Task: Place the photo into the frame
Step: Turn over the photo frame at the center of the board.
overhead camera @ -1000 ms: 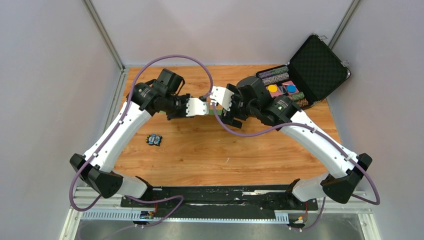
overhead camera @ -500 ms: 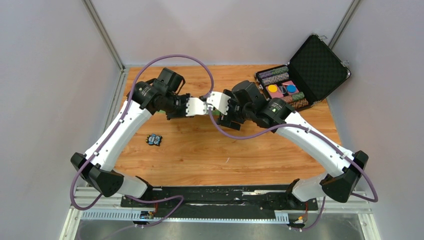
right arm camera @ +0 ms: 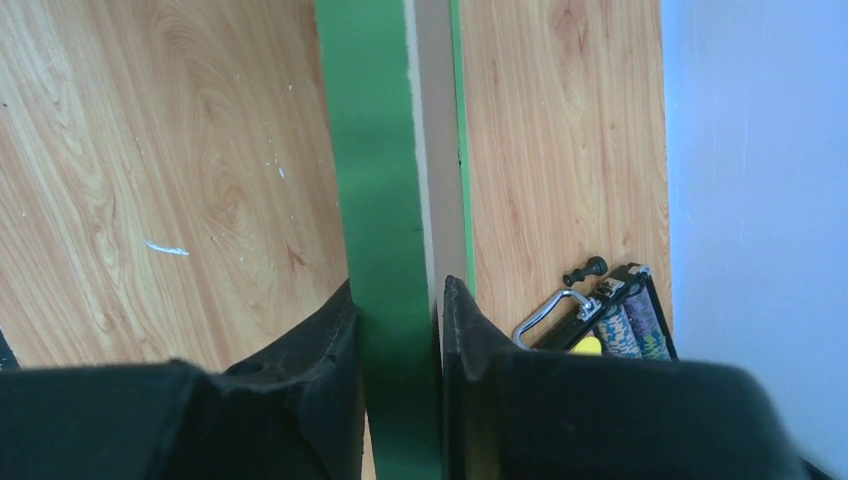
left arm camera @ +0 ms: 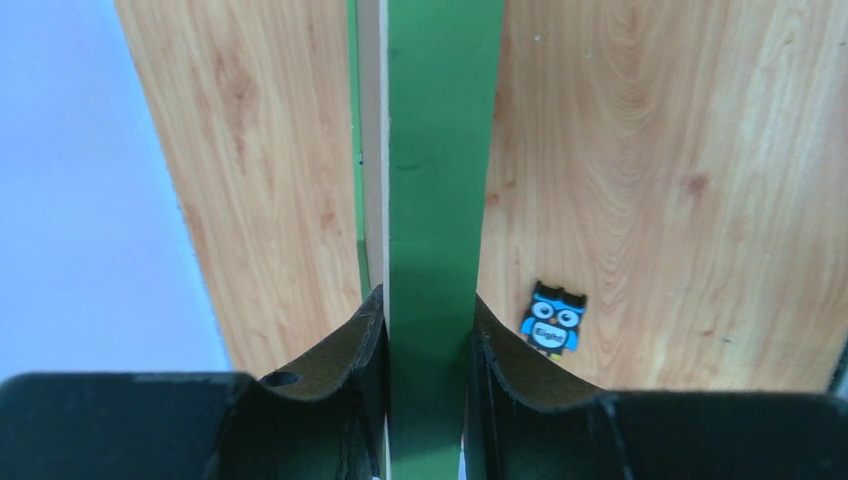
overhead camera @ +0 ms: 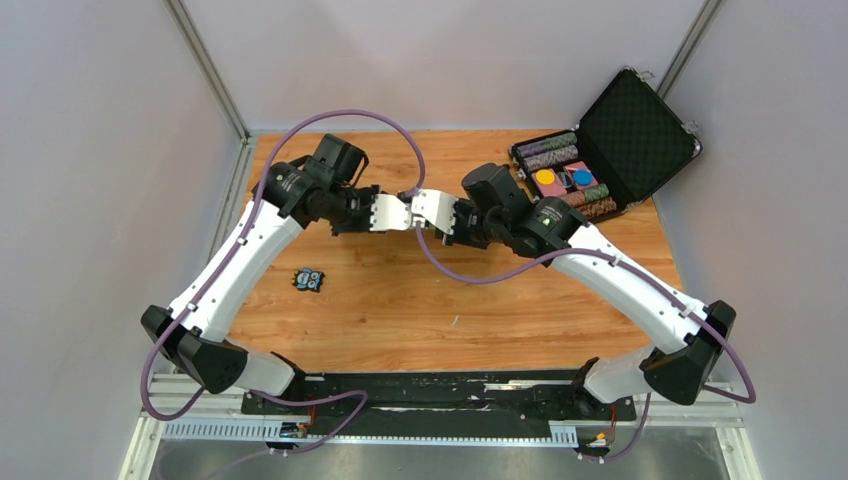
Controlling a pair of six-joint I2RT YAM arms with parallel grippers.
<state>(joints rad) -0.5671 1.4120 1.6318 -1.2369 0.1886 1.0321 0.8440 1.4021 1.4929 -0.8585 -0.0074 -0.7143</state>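
Orange-brown wood makes up the table (overhead camera: 400, 300), and on its near left part lies a small blue owl card (overhead camera: 309, 279). Farther back, above the middle of the table, the two arms meet tip to tip. The left gripper (overhead camera: 403, 213) and the right gripper (overhead camera: 420, 212) hold the frame (left arm camera: 440, 200) between them. From above it is edge-on and almost hidden under them.

In each wrist view the green rail runs over the table towards the other gripper, with a pale strip along one side. The left fingers (left arm camera: 370, 330) press the rail on both faces, narrowly parted by its thickness. The right fingers (right arm camera: 335, 320) clamp the same way. Whether the far end touches the table cannot be told.

Table shows on both sides of the rail. An open black case (overhead camera: 600, 150) of chips sits at the far right corner, near the right arm.
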